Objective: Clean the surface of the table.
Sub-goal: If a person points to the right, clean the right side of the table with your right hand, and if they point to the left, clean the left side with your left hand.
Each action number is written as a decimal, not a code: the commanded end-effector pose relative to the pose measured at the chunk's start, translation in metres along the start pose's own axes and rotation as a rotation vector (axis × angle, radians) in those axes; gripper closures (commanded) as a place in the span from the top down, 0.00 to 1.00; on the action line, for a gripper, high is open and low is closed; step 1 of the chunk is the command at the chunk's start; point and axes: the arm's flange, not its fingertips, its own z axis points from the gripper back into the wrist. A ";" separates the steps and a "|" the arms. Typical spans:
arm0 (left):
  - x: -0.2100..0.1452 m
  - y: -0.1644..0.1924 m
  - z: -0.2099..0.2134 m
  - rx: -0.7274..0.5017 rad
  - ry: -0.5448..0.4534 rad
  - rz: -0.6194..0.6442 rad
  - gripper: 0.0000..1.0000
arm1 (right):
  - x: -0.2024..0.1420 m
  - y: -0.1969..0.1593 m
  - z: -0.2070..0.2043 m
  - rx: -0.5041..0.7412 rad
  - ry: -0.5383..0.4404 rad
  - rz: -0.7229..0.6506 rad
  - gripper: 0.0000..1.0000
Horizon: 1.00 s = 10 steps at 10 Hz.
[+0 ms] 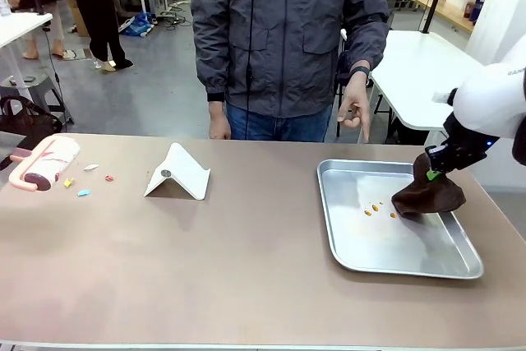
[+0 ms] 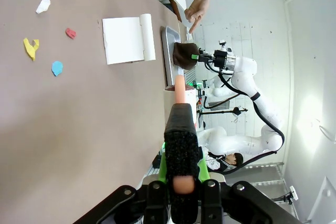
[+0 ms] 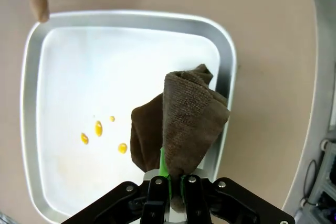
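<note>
brown woven cloth [image 3: 184, 114] hangs clenched in the right gripper [image 3: 172, 177], orange drops [image 3: 98, 128] on the shallow silver metal tray [image 3: 63, 51] beside it. the left gripper [image 2: 181, 129] clamps a pink handle [image 2: 180, 88].

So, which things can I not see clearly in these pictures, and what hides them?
The right gripper: its tips are wrapped in the brown cloth, front and right wrist views.
The tray: its floor under the cloth is covered, same views.
The orange drops: too small to identify.
The white folded card: its own panels hide what is beneath, front view.
</note>
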 end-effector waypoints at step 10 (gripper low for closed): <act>-0.006 -0.004 -0.001 0.000 -0.002 -0.018 0.00 | -0.003 0.101 -0.071 0.134 0.206 0.196 0.08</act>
